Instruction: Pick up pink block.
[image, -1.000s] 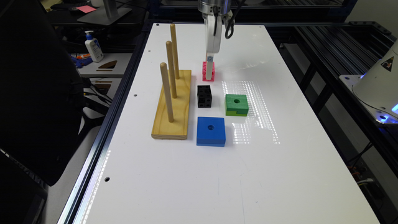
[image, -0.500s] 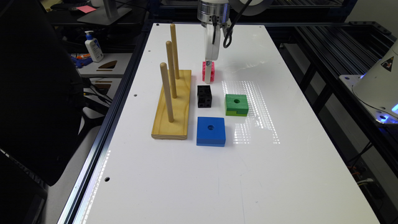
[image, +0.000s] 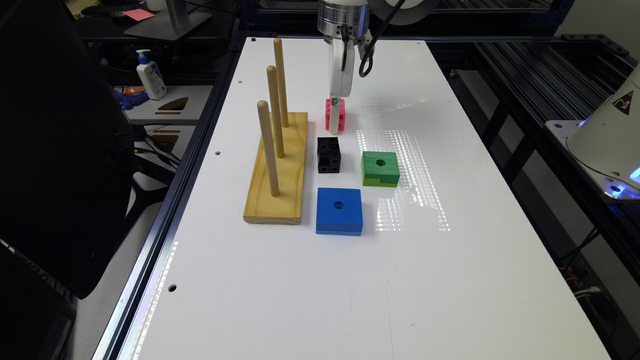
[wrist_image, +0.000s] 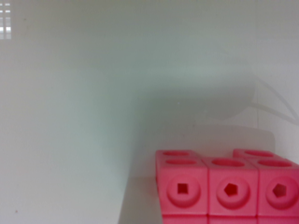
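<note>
Gripper is down at the pink block, far-centre of the white table. In the exterior view a white finger runs down the block's front face. The block is resting on the table. Open, closed or gripping: can't tell, since the wrist view has the block close up with no fingers in frame.

Black cube sits just nearer than the pink one, apart from it. Green block with a hole is to the exterior view's right of the black cube. Blue square block with a hole is nearer still. Wooden peg board with three upright pegs is on the exterior view's left of the blocks.
</note>
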